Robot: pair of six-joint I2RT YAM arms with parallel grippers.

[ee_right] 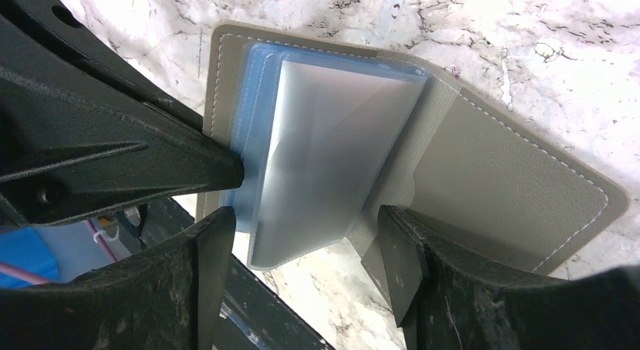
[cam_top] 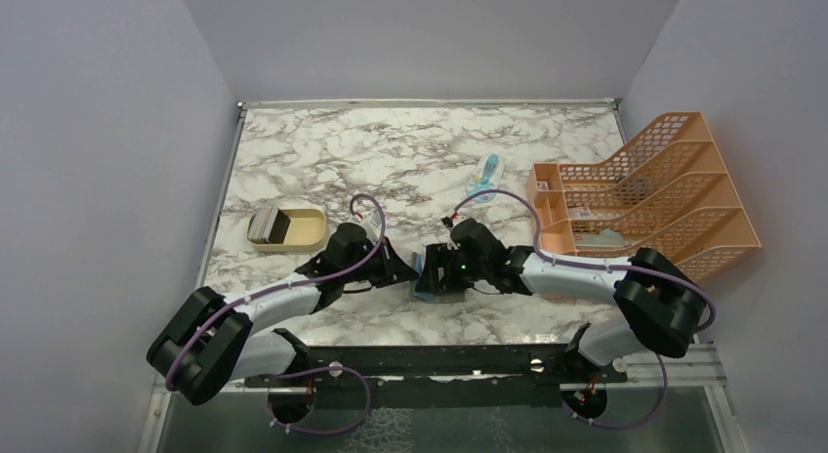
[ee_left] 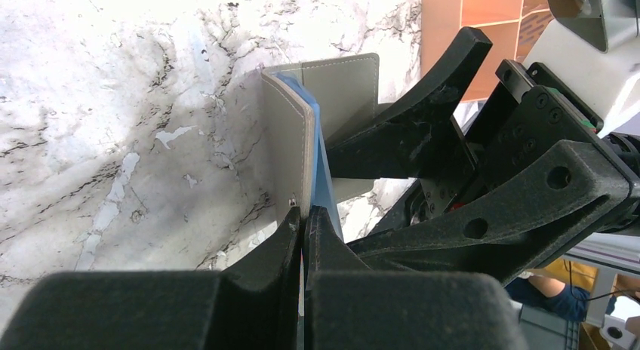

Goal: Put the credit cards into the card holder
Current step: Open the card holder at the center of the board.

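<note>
One edge of the card holder (ee_right: 513, 191) is pinched by the left end effector (ee_left: 303, 218); the right end effector (ee_right: 306, 244) gapes.

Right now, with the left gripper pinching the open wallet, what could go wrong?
1. The left gripper is shut on just one edge of the wallet, propping that cover upright. If the grip slips, the wallet could flop shut or shift.
2. The right gripper is open with its fingers on either side of the plastic pockets. Closing there might crumple them or pinch several together.
</note>
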